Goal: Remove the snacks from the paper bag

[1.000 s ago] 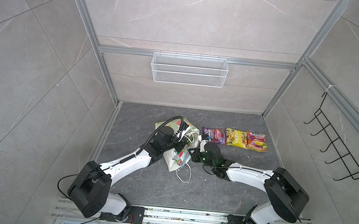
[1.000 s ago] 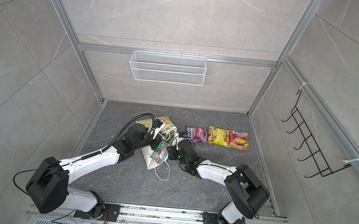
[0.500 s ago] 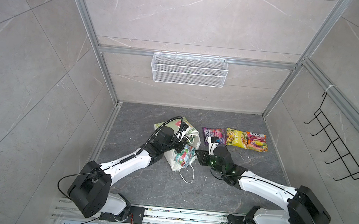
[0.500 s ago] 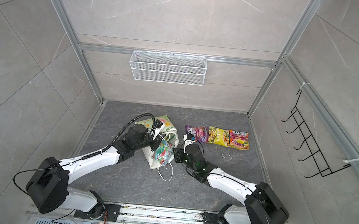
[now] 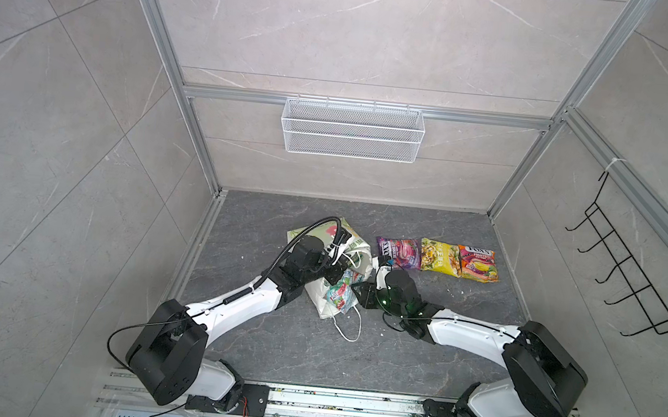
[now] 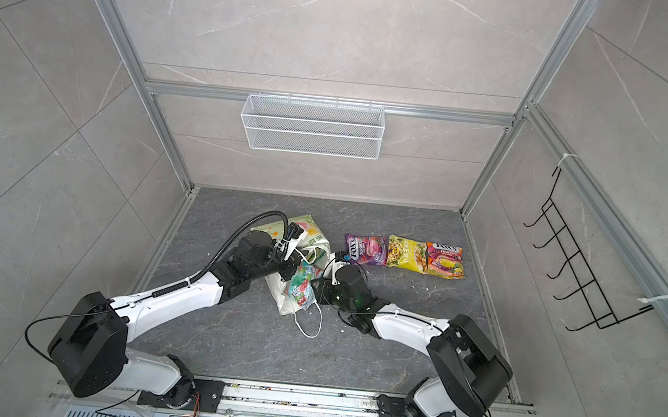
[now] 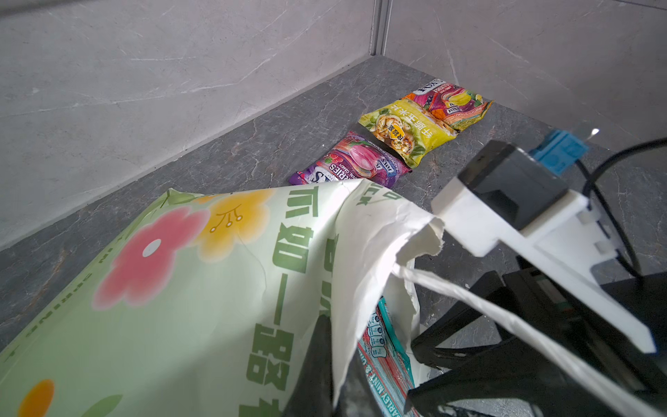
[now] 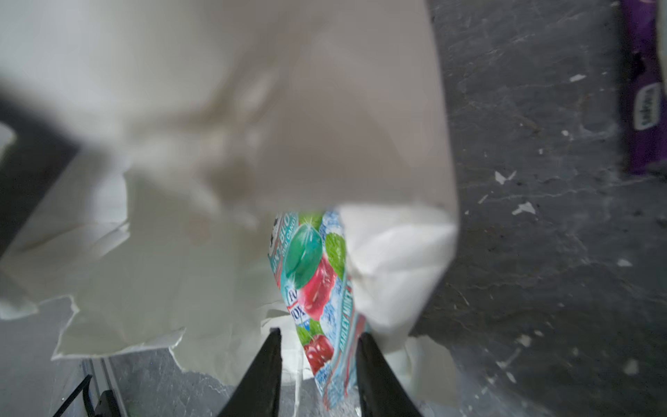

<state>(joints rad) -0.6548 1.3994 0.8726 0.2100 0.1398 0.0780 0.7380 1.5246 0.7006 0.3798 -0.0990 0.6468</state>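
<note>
The paper bag (image 5: 317, 300) (image 6: 278, 296) lies on its side on the dark floor, mouth toward the right arm. My left gripper (image 5: 336, 274) (image 7: 335, 375) is shut on the upper rim of the paper bag (image 7: 180, 289), holding the mouth up. A teal-red snack (image 5: 338, 295) (image 6: 302, 286) (image 8: 314, 274) pokes out of the mouth. My right gripper (image 5: 360, 291) (image 8: 319, 334) is open, one finger on each side of that packet's end. Purple (image 5: 400, 252), yellow-green (image 5: 440, 256) and red-pink (image 5: 478, 264) snacks lie in a row to the right.
A white wire mesh basket (image 5: 352, 136) hangs on the back wall and a black hook rack (image 5: 630, 284) on the right wall. The bag's white cord handle (image 5: 348, 328) trails on the floor toward the front. Small paper scraps (image 8: 525, 208) dot the floor.
The right gripper's jaws have spread apart around the teal-red packet. The right arm swung out to the right and came back to the bag's mouth. The left arm kept its hold.
</note>
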